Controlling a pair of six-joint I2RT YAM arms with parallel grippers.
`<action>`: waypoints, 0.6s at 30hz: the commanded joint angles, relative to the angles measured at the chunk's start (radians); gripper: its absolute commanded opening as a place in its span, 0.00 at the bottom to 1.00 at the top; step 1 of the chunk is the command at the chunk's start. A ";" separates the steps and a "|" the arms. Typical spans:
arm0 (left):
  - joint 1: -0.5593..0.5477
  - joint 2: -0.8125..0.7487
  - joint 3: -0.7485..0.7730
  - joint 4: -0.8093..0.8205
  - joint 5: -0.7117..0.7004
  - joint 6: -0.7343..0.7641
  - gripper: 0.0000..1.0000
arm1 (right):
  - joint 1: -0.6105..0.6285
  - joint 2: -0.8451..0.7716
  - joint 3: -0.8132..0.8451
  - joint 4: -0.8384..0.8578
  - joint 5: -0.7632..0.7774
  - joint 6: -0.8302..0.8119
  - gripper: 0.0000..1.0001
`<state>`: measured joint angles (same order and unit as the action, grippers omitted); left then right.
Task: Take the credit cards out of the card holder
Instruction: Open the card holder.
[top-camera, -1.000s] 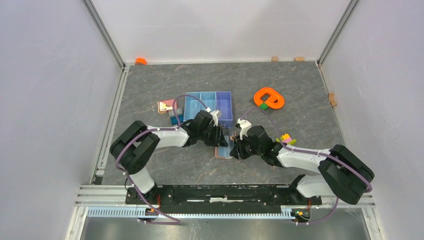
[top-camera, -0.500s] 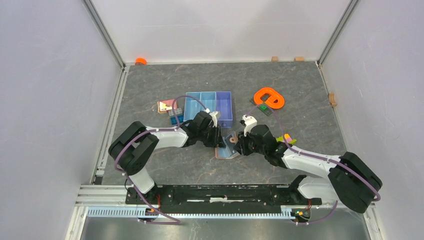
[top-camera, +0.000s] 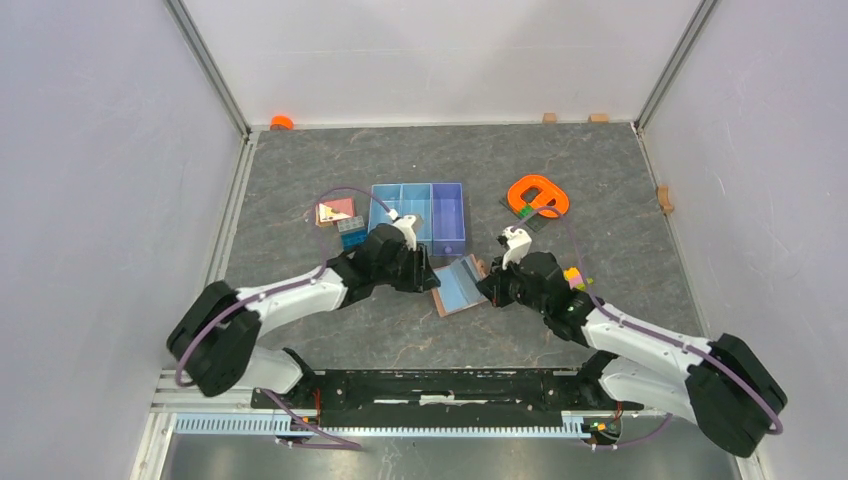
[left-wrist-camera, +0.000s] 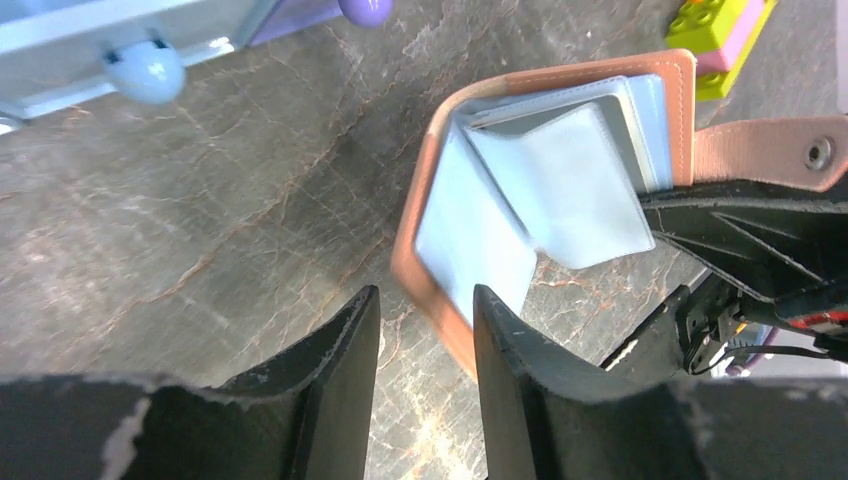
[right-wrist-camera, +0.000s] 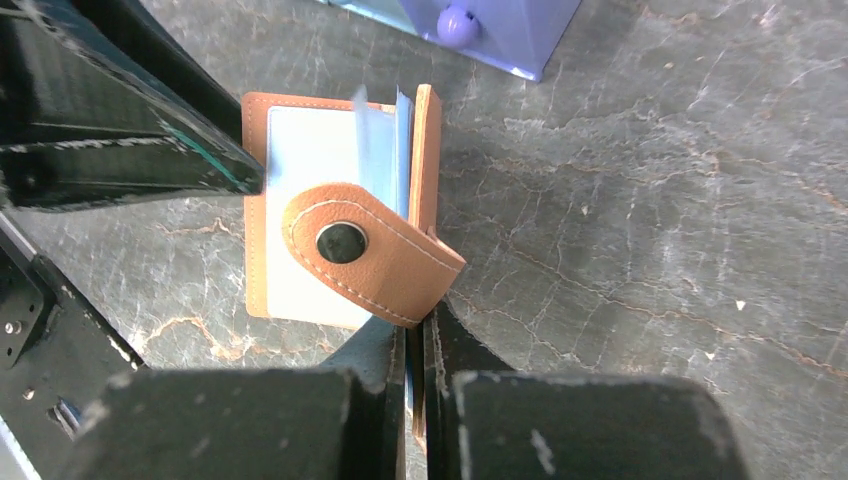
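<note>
Two grippers flank card holder (top-camera: 462, 285) at middle of grey stone-look table (top-camera: 620, 180). Holder is held open above table, grey-blue pockets facing up, just in front of blue tray (top-camera: 418, 185). Right gripper (right-wrist-camera: 415, 325) clenched on holder's right edge; snap tab (right-wrist-camera: 370, 255) curls over beside its fingers. Left gripper (left-wrist-camera: 420, 300) released, fingers apart, holder's left edge at gap between tips; contact unclear. Green and pink brick (left-wrist-camera: 715, 30) lies near.

The card holder (top-camera: 462, 284) is held open above the table (top-camera: 300, 160), salmon-brown leather outside, its grey-blue pockets (left-wrist-camera: 560, 180) fanned upward. Its closure tab (right-wrist-camera: 370, 255), with a metal snap, curls loose over the edge pinched between my right fingers (right-wrist-camera: 455, 350).
</note>
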<state>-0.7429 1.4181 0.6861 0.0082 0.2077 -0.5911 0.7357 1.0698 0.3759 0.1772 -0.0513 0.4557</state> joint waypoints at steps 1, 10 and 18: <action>-0.003 -0.155 -0.062 0.009 -0.127 0.034 0.47 | -0.004 -0.097 -0.036 0.054 0.045 0.008 0.00; -0.004 -0.493 -0.313 0.343 -0.036 0.021 1.00 | -0.004 -0.191 -0.105 0.206 -0.061 0.009 0.00; -0.004 -0.406 -0.297 0.413 0.049 -0.005 1.00 | -0.003 -0.181 -0.125 0.307 -0.184 0.026 0.00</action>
<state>-0.7429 0.9859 0.3817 0.3008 0.1928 -0.5858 0.7326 0.8963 0.2623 0.3481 -0.1524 0.4633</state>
